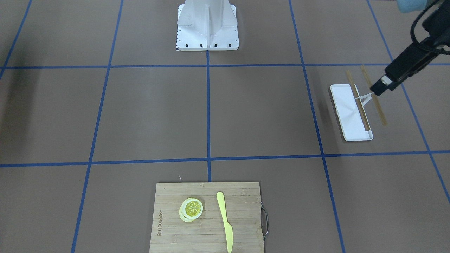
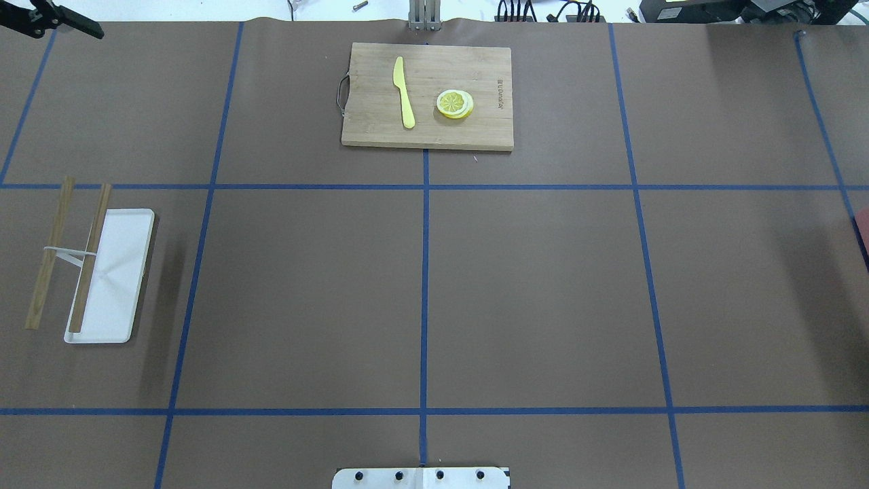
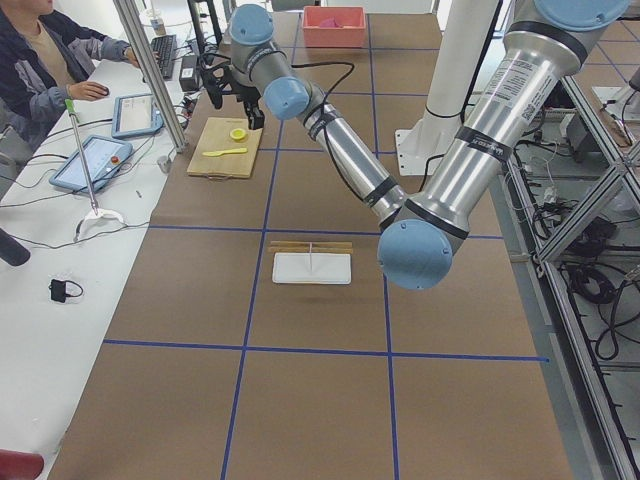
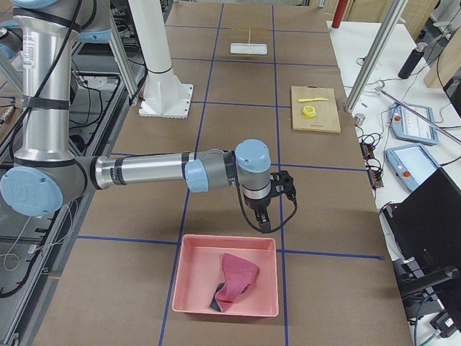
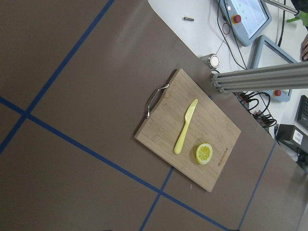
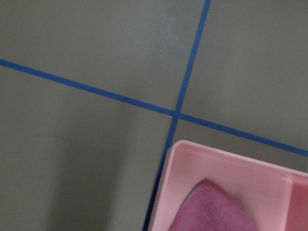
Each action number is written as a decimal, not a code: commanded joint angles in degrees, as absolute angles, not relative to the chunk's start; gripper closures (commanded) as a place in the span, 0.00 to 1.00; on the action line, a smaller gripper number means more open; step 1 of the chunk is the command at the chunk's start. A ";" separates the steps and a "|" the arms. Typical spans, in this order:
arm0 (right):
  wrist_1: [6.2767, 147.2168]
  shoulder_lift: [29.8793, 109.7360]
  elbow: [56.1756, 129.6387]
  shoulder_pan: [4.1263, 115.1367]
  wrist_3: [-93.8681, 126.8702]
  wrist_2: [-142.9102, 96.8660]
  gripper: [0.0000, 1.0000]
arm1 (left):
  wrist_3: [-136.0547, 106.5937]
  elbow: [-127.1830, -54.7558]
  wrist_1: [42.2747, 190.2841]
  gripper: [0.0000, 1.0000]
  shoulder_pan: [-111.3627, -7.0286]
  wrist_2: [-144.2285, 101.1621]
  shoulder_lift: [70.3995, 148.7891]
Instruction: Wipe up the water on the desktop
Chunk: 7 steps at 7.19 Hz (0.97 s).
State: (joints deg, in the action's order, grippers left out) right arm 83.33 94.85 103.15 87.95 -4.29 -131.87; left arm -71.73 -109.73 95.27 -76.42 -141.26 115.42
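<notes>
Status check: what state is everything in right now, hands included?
Magenta cloth: crumpled inside pink plastic bin, not gripped.
Right hand: hovering beside that bin; open.
Left hand: raised high; open.
Brown blue-taped desktop: no water discernible.
Yellow plastic knife: flat on bamboo cutting board.
Yellow lemon slices: stacked on that board.
</notes>
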 commanded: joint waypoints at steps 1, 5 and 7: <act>83.23 92.30 103.27 86.58 -3.60 -131.93 0.00 | -47.04 -107.51 90.72 0.15 -79.71 -131.12 109.27; 83.58 90.27 101.61 83.59 -3.52 -130.87 0.00 | -9.83 -101.34 90.44 0.06 -82.95 -125.50 101.10; 83.67 90.26 100.46 83.15 -3.25 -130.87 0.00 | -2.69 -102.39 90.35 0.02 -83.41 -127.78 94.87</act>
State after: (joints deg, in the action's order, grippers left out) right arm 83.60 90.32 101.10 83.41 -3.35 -130.93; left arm -8.63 -101.97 90.45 -82.98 -126.35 98.64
